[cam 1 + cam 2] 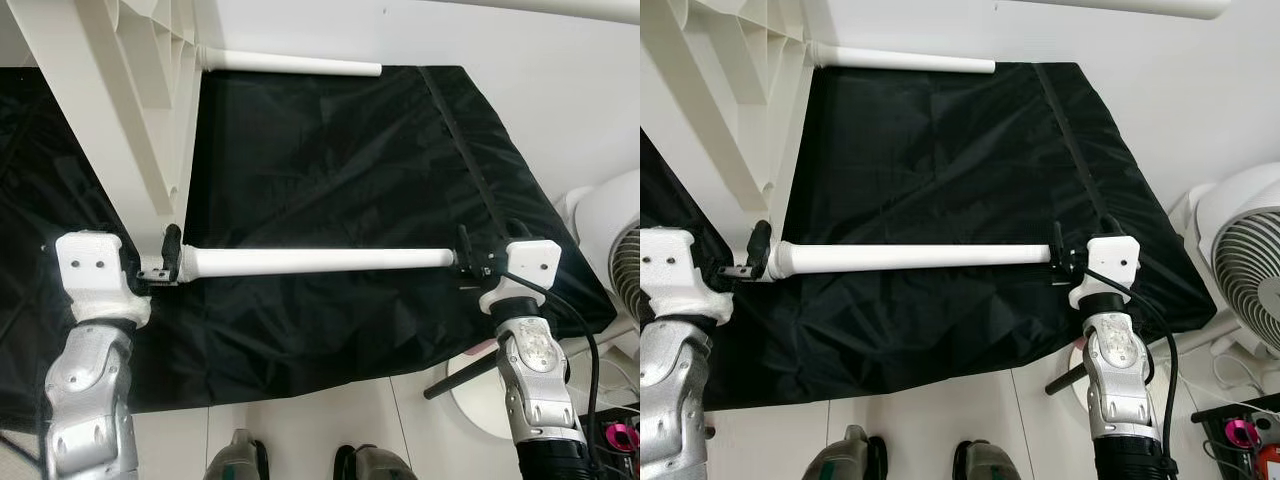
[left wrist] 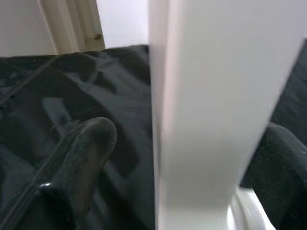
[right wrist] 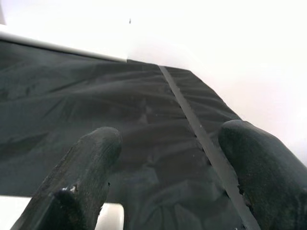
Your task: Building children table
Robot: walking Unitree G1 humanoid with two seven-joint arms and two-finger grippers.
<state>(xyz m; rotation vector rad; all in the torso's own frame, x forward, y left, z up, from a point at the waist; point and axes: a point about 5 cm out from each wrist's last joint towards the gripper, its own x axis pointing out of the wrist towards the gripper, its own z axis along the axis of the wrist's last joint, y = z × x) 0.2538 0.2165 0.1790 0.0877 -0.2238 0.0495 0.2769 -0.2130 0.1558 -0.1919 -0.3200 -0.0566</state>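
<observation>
Left claw (image 1: 168,262): at flared base of near table leg (image 1: 320,262), close against tabletop rim. In left wrist view, fingers (image 2: 81,158) spread either side of white panel; contact not confirmed, so grip cannot be told. Right claw (image 1: 468,257): at free tip of same leg, fingers (image 3: 76,182) wide apart in right wrist view, nothing clamped between them; leg end just visible beside one finger.

Near table leg: lay horizontal across black sheet (image 1: 330,160), spanning claw to claw, base end meeting corner of white tabletop (image 1: 130,110), which stood tilted on edge at robot's left. Second leg (image 1: 290,64): already seated at far corner, pointing same way.

Handling, judged: leg a rigid, smooth, light tube, likely plastic; slippery under hard fingers, prone to roll on slack fabric. Best hold: near flared base for seating force, tip only steadied. Tabletop ribbed, stiff, bulky; apt to tip if pushed off-axis.

Beyond: white fan (image 1: 1250,260) at robot's right, pale floor (image 1: 320,420) below.
</observation>
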